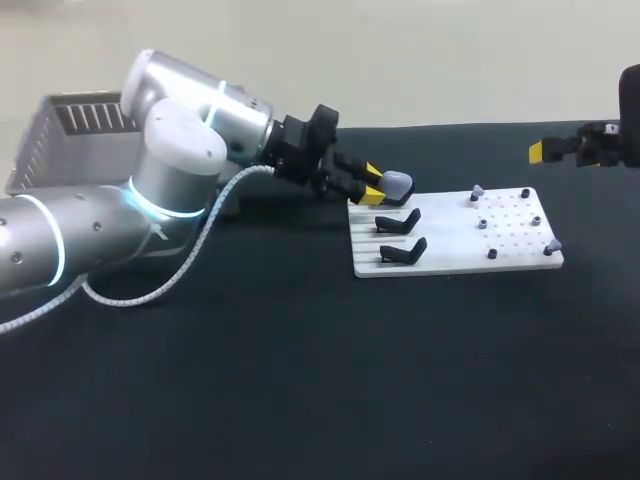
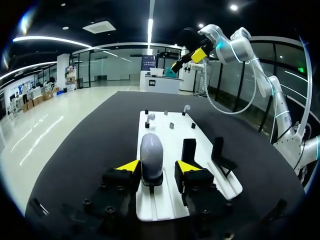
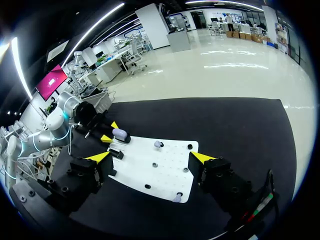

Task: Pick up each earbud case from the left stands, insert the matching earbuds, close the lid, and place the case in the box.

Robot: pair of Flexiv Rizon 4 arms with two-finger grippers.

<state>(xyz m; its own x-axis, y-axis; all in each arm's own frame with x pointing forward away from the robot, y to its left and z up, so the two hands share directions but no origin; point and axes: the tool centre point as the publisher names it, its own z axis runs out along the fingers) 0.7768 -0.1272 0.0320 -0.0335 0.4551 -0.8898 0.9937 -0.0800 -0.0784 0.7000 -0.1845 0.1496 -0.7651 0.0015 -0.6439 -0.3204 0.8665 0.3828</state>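
On the desk (image 1: pixel 300 380), starting on the lone case (image 2: pixel 151 150): straddling it with left claw (image 2: pixel 157 165) apart, holding right claw (image 3: pixel 151 157) apart, leaving earbuds (image 1: pixel 477 190) unloaded.

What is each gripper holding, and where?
Nothing. The left gripper, open, flanks the earbud case without clamping it; the right gripper is open, empty.

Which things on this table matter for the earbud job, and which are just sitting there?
For the job: earbud case, between the open fingers of the left gripper; earbuds on the white board; box.
Sitting idle: two empty stands; dark pegs.
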